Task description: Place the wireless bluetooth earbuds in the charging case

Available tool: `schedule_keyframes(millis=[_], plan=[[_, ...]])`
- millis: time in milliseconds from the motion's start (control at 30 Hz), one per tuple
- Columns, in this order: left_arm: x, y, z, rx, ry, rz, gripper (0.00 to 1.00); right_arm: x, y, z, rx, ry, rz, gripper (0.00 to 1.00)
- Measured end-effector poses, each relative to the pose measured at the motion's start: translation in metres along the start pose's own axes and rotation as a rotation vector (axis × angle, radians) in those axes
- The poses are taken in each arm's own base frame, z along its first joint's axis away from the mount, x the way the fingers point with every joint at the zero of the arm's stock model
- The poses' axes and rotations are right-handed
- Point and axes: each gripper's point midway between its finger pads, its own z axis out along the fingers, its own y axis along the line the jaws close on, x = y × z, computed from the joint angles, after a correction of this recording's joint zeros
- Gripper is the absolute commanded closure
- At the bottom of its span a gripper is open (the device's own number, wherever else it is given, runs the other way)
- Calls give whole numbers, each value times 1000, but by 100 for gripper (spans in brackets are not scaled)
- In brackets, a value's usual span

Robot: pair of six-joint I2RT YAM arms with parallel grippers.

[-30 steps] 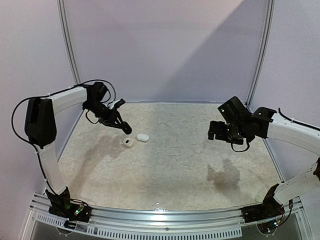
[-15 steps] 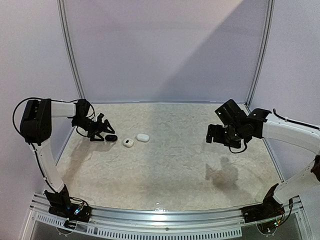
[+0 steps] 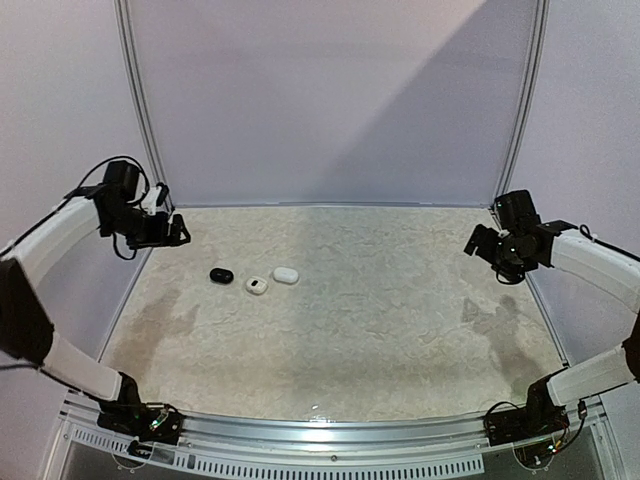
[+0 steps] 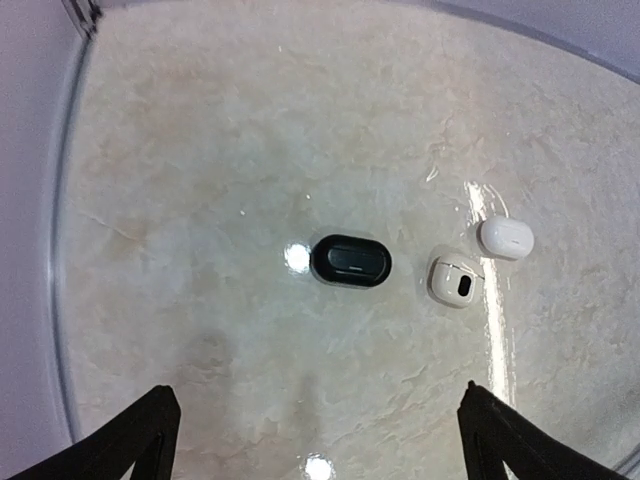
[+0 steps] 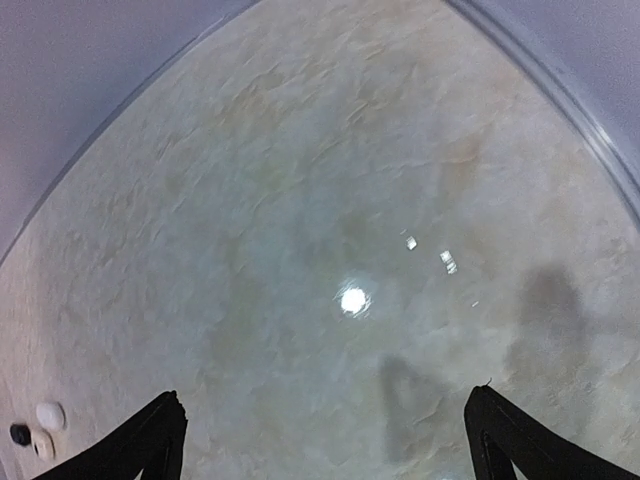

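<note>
Left hand (image 4: 316, 392) open, empty, above black case (image 4: 351, 261); spotted white case (image 4: 453, 281) and plain white case (image 4: 505, 238) just beside. Right hand (image 5: 325, 395) open, empty, well apart. No loose earbuds visible: likely finishing. Next: draw both arms back.

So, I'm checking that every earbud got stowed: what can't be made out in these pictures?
Earbuds: none seen; black case and plain white case hide their insides, every view.
Middle white case: dark patch, left wrist view, too small to identify.
Right wrist view: cases mere specks.

No readable text, labels, brands or numbers anywhere.
</note>
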Motion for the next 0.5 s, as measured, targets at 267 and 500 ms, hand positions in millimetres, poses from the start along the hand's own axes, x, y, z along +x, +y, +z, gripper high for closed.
schedule_keyframes(millis=[267, 500], plan=[[34, 38, -104, -336, -393, 110, 1, -62, -55, -3, 144, -312, 90, 1], [91, 70, -76, -461, -440, 85, 1, -67, -73, 8, 220, -418, 3, 1]])
